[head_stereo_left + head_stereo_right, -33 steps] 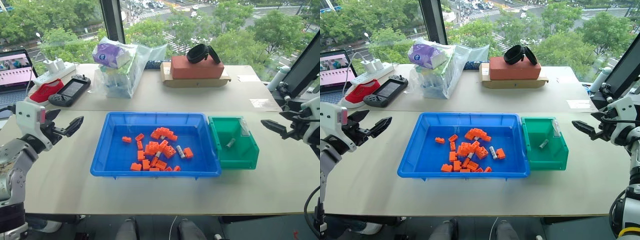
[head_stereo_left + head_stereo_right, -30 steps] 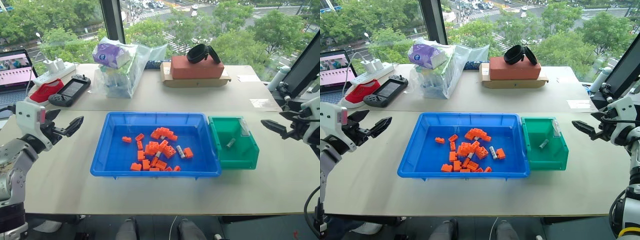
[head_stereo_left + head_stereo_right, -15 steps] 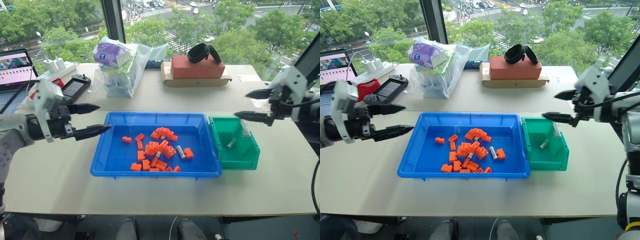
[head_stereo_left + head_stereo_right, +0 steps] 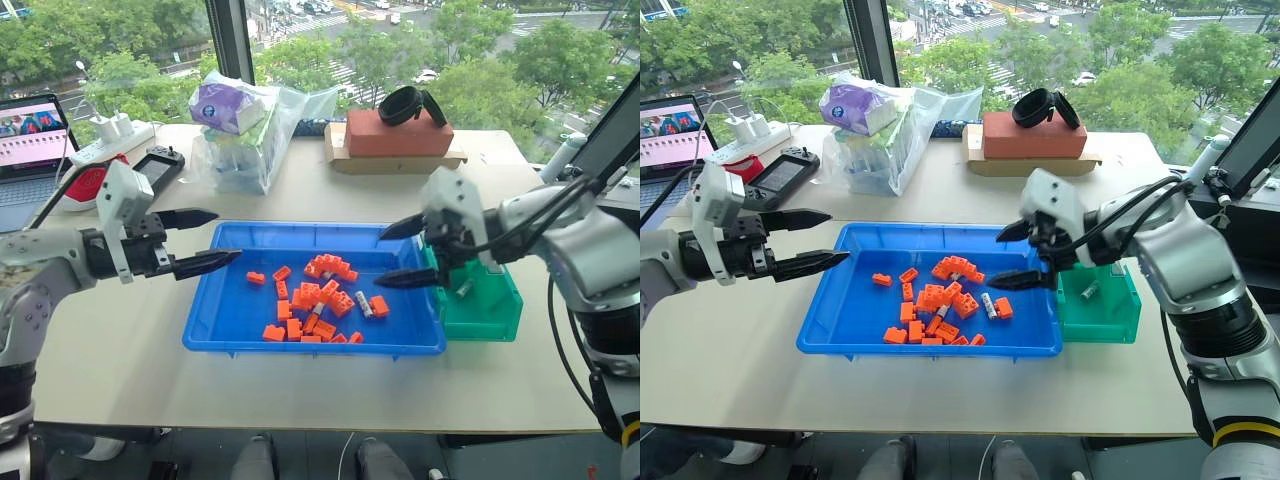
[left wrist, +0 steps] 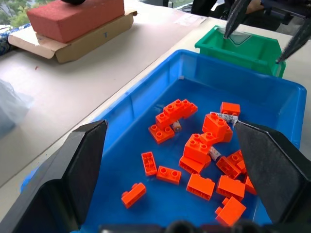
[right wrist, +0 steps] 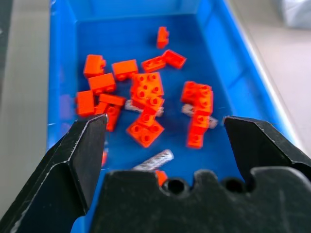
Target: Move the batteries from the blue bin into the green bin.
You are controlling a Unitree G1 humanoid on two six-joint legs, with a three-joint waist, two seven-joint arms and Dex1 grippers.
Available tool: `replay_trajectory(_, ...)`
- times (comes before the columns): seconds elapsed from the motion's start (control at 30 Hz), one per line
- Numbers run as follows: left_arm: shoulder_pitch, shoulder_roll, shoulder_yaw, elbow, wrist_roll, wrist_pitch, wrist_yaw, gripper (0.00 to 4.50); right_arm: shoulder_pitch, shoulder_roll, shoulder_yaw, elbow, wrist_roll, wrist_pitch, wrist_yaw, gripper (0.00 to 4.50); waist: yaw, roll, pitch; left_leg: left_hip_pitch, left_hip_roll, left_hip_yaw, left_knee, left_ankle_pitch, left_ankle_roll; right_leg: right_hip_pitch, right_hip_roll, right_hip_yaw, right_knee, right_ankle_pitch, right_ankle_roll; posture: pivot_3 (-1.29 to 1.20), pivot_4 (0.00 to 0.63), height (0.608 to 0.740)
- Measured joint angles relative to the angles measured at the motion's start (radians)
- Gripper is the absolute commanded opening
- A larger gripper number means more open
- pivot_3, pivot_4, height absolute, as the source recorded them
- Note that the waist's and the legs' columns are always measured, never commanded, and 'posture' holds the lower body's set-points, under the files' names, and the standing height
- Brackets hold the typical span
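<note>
Batteries [image 6: 154,159] loose among orange bricks [image 4: 318,296] in blue bin [image 4: 232,331]. Best lowering right end effector [image 4: 403,252], spread wide and empty, astride one battery, avoiding bricks. Left end effector [image 4: 207,240] wide, idle. Beyond, green bin [image 4: 492,306] beside it.

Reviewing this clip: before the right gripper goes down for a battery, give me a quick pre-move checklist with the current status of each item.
1. Right gripper open and empty: ok, fingers spread wide above the blue bin.
2. Target battery exposed: ok, one battery lies bare beside the orange bricks; others are partly under bricks.
3. Gripper lined up over that battery: cannot tell; it hovers over the bin's right part, exact alignment unclear.
4. Left gripper out of the way: ok, open at the bin's left edge, apart from the pile.
5. Green bin ready: ok, it sits against the blue bin's right side with one battery inside.
</note>
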Motion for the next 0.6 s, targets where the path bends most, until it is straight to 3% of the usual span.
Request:
replay_trajectory(0.23, 0.054, 0.004, -0.017, -0.084, -0.006, 0.037, 0.011, 4.50, 0.004, -0.002, 0.144, 0.081, -0.164, -0.126, 0.012, 4.44, 0.008, 0.000, 0.000, -0.001, 0.000, 0.000, 0.002, 0.000, 0.000, -0.002, 0.000, 0.000, 0.001, 0.000, 0.000, 0.00, 0.150, 0.739)
replay_trajectory(0.4, 0.012, 0.002, -0.067, -0.119, 0.002, 0.045, 0.029, 4.50, -0.001, 0.049, 0.226, 0.181, -0.275, -0.201, 0.011, 4.44, 0.012, -0.001, 0.000, -0.001, 0.000, 0.000, 0.002, 0.000, 0.000, -0.002, 0.000, 0.000, 0.001, 0.000, 0.000, 0.00, 0.150, 0.739)
replay_trajectory(0.6, -0.041, 0.010, -0.077, -0.128, -0.007, 0.078, 0.029, 4.50, 0.000, 0.093, 0.244, 0.273, -0.338, -0.221, 0.004, 4.44, 0.012, -0.001, 0.000, -0.001, 0.000, 0.000, 0.002, 0.000, 0.000, -0.002, 0.000, 0.000, 0.001, 0.000, 0.000, 0.00, 0.150, 0.739)
